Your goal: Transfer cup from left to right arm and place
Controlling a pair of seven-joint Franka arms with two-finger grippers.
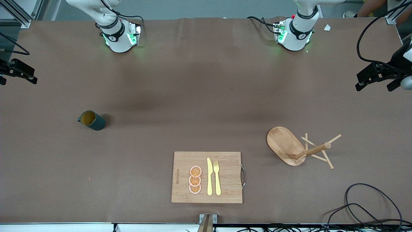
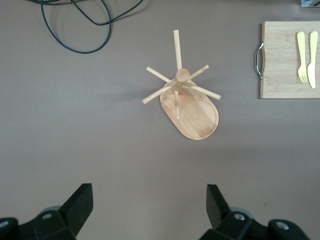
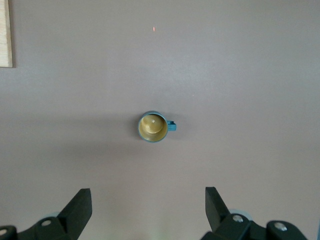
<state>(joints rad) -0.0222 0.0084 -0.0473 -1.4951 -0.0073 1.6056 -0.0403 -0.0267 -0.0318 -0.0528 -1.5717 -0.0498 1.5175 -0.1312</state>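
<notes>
The cup (image 1: 92, 120) stands upright near the table's right-arm end, untouched. Both claws hang wide and empty: right gripper (image 3: 145, 212) high above the cup, left gripper (image 2: 147, 210) above the wooden peg rack (image 2: 183, 97). That small handle (image 3: 171, 125) could snag a finger and tip it.

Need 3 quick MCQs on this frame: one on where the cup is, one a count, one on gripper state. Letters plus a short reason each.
1. The cup stands:
A. on the cutting board
B. on the bare table toward the right arm's end
C. on the peg rack

2. Orange slices on the cutting board:
A. two
B. three
C. five

3. The right gripper is:
A. open, holding nothing
B. shut on the cup
C. shut on the fork

Answers:
1 B, it stands upright and alone on the table, apart from board and rack.
2 B, three slices lie in a row beside the knife.
3 A, its fingers stand wide apart above the cup; the left gripper is open too.
</notes>
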